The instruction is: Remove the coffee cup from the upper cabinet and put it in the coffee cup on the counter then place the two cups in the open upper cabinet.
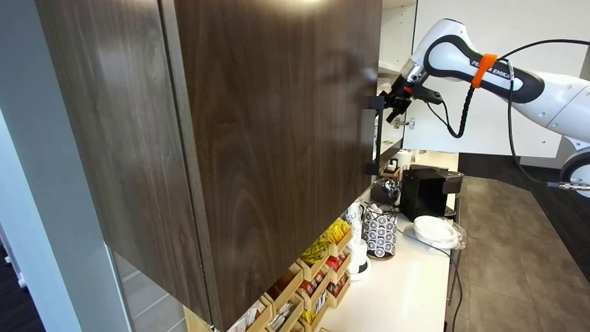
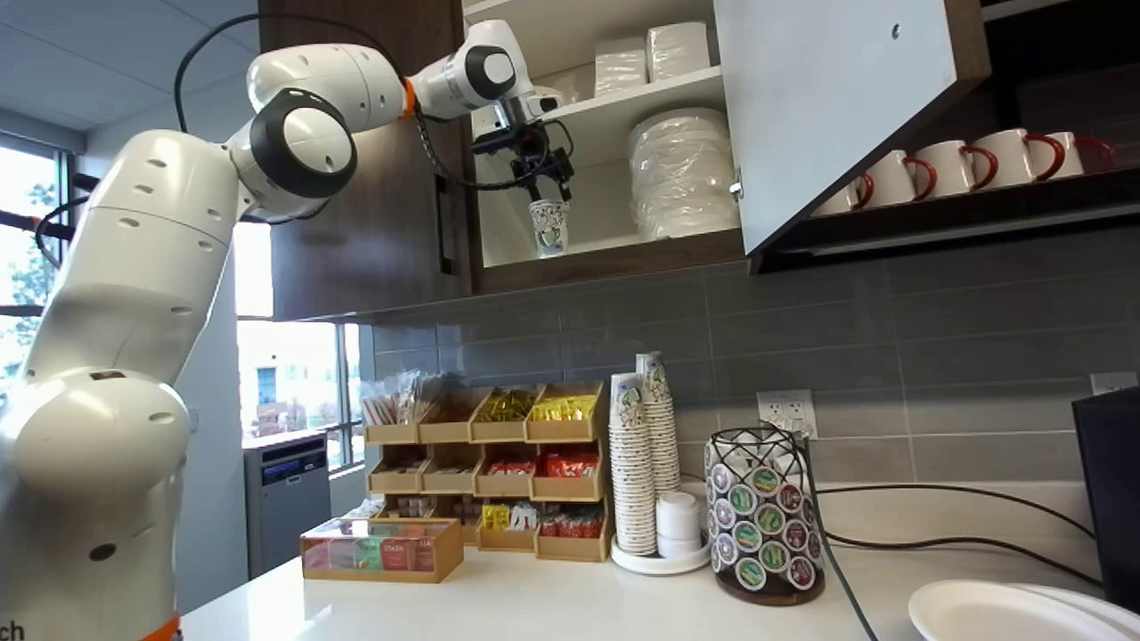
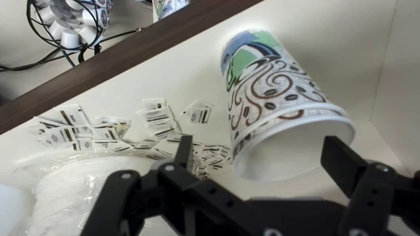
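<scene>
A patterned paper coffee cup (image 3: 272,88) stands upright on the cabinet floor, mouth toward my wrist camera. Two rims show close together at its top, as of two nested cups. It also shows in an exterior view (image 2: 549,230) near the cabinet's front edge. My gripper (image 3: 259,142) is open at the cup's mouth. In the wrist view, one finger is left of the rim, apart from it; the other overlaps the mouth's right side. The gripper also shows in both exterior views (image 2: 549,190) (image 1: 392,108); the door partly hides it in one. Contact cannot be told.
Plastic-wrapped plates (image 2: 681,174) and loose packets (image 3: 157,118) share the shelf. An open white-backed door (image 2: 828,98) and a dark door (image 1: 286,138) flank the opening. Below are cup stacks (image 2: 632,481), a pod holder (image 2: 766,525) and a condiment rack (image 2: 508,481).
</scene>
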Controlling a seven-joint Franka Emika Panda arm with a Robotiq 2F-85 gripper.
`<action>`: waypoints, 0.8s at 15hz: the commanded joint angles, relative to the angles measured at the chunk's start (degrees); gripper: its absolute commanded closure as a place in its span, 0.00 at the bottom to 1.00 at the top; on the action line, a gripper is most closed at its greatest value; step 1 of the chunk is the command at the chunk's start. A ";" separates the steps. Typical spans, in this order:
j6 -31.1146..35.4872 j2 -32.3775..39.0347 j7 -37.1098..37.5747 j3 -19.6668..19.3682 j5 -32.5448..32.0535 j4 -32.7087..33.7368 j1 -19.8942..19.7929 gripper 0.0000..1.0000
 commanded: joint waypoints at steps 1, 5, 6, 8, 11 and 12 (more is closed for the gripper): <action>2.19 -1.73 -2.97 -0.18 0.00 -1.10 -0.65 0.00; 5.41 -5.15 -8.70 -0.05 1.54 -3.48 -1.87 0.00; 6.08 -6.16 -10.54 -0.06 1.66 -4.20 -2.15 0.00; 6.50 -8.33 -12.84 -0.01 2.62 -5.74 -2.66 0.00; 6.15 -11.76 -16.48 -0.23 5.03 -8.68 -3.54 0.00; 5.57 -12.99 -17.06 -0.35 6.17 -9.79 -3.83 0.00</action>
